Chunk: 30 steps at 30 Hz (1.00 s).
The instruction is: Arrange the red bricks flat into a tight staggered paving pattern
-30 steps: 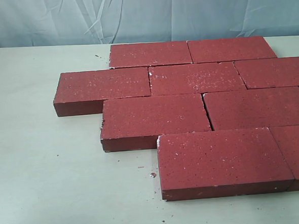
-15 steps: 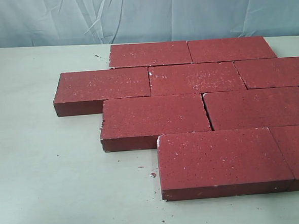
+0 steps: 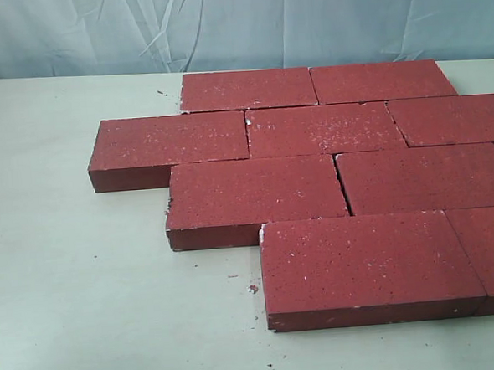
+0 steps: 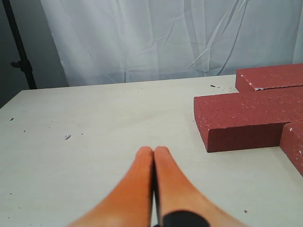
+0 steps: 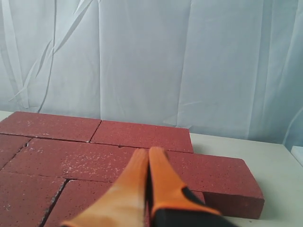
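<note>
Nothing has moved since the earlier frames: every brick lies where it did. Nine dark-red speckled rectangular paving bricks [image 3: 323, 128] lie flat on the pale bench [image 3: 84, 270] in four offset rows of two, three, two and two from back to front. Each row's joints fall partway along the bricks of the next row. Most joints read as closed. The third-row joint [image 3: 341, 183] shows as a darker line and is judged the loosest.

The left claw [image 4: 153, 152] is closed tip to tip with nothing in it. It sits over bare bench near the end brick of the second row [image 4: 241, 123]. The right claw [image 5: 148, 153] is likewise closed and empty, above the laid bricks.

The pattern looks essentially complete, and only tightening seems to remain. To do it well, use a closed claw as a pusher:
1. Set it low against an exposed end face.
2. Press along the row.
3. Stop when the dark line shuts.

Avoid pushing high, which may tip a brick or shift its neighbours.
</note>
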### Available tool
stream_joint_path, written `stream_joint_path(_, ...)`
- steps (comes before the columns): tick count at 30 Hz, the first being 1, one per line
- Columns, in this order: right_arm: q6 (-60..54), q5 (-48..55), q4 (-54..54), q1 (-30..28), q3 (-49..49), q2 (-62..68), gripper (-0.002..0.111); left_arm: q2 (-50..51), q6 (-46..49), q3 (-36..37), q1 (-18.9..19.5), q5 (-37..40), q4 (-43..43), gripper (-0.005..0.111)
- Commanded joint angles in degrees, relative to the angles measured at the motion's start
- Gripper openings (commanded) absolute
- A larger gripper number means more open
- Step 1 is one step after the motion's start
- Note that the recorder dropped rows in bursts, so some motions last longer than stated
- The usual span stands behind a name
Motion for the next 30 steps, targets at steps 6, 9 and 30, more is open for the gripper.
stream_joint_path(6, -0.2, -0.6, -0.3, -0.2, 0.2, -0.5, -0.001, -0.3, -0.3, 0.3, 0.2, 0.0, -0.1, 0.0)
stream_joint_path(9, -0.3, -0.2, -0.3, -0.2, 0.8, -2.0, -0.001, -0.3, -0.3, 0.3, 0.2, 0.0, -0.1, 0.0)
stream_joint_path(30, 6.2, 5.7, -0.7, -0.2, 9.2, -9.4, -0.001, -0.3, -0.3, 0.3, 0.2, -0.2, -0.1, 0.0)
